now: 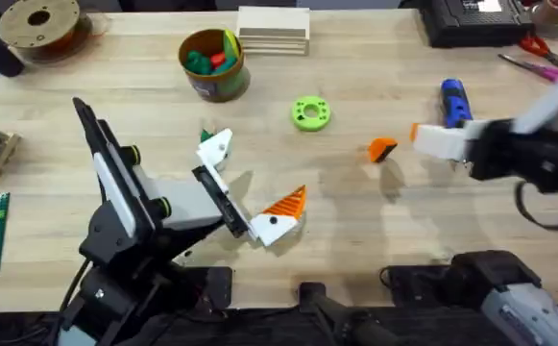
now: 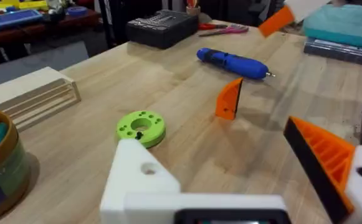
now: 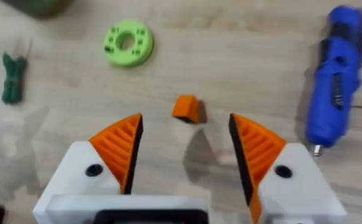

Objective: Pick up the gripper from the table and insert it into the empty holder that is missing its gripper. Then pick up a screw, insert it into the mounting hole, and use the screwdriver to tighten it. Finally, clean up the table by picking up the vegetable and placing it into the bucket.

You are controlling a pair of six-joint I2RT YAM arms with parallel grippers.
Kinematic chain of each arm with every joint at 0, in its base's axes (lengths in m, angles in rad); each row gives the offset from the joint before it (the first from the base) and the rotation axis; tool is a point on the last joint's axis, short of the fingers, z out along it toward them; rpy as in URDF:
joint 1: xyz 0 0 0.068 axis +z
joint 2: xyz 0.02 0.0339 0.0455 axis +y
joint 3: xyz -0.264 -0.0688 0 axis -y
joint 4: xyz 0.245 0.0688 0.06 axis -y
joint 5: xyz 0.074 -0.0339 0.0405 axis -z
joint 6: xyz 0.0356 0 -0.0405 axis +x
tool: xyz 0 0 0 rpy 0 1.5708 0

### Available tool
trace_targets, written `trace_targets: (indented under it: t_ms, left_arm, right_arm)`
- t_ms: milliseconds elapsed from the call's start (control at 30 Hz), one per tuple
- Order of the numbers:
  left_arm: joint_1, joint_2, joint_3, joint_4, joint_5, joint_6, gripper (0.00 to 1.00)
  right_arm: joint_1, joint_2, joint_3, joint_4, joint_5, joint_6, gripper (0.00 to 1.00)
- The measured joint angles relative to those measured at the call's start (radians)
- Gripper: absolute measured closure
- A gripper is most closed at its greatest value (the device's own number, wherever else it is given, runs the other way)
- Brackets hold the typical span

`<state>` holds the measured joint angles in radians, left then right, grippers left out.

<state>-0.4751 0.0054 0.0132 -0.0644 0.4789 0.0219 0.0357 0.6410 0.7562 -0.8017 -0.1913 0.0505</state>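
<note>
From overhead, the loose orange gripper [image 1: 382, 149] lies on the table [image 1: 355, 221], right of centre, with the right gripper [image 1: 423, 137] just beside it on the right and the blue screwdriver [image 1: 454, 101] a little farther back. The left arm holds its own fingers over the middle of the table: the far one is the bare white holder [image 1: 215, 147], the near one carries an orange tip. The dark-green vegetable [image 1: 205, 135] sits at the holder's far edge, and the bucket [image 1: 213, 63] stands well beyond.

In the left wrist view, the holder [image 2: 140, 180] shows no tip and stands well apart from its orange-tipped partner, so the left gripper [image 2: 243, 180] is spread. The orange gripper [image 2: 230, 99] stands on edge between the lime ring [image 2: 141, 127] and the screwdriver [image 2: 233, 62].

In the right wrist view, the right gripper [image 3: 185, 152] is spread wide, with the orange gripper [image 3: 185, 108] just ahead of the gap and untouched. The screwdriver [image 3: 335, 74] lies to one side and the vegetable [image 3: 14, 78] well off to the other.

The first step is in hand: picking up the tip. The next move likely calls for a short advance to straddle it, then closing squarely so that it cannot twist.
</note>
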Motion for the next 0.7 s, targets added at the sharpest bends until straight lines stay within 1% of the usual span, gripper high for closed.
trace_targets:
  t_ms: [100, 200, 333, 433, 500, 700]
  left_arm:
    - [0.0, 0.0, 0.0, 0.0, 0.0, 0.0, 0.014]
    - [0.0, 0.0, 0.0, 0.0, 0.0, 0.0, 0.014]
    - [0.0, 0.0, 0.0, 0.0, 0.0, 0.0, 0.014]
    - [0.0, 0.0, 0.0, 0.0, 0.0, 0.0, 0.014]
    - [0.0, 0.0, 0.0, 0.0, 0.0, 0.0, 0.014]
    - [0.0, 0.0, 0.0, 0.0, 0.0, 0.0, 0.014]
  right_arm:
    - [0.053, 0.116, 0.016, -0.006, -0.001, -0.005, 0.195]
    - [0.138, 0.202, 0.036, -0.021, 0.06, -0.006, 0.196]
    - [0.253, 0.274, 0.055, -0.019, 0.14, -0.006, 0.195]
    - [0.315, 0.324, 0.061, -0.022, 0.184, -0.007, 0.195]
    - [0.328, 0.356, 0.062, -0.024, 0.214, -0.006, 0.195]
    - [0.323, 0.438, 0.062, 0.008, 0.285, 0.033, 0.193]
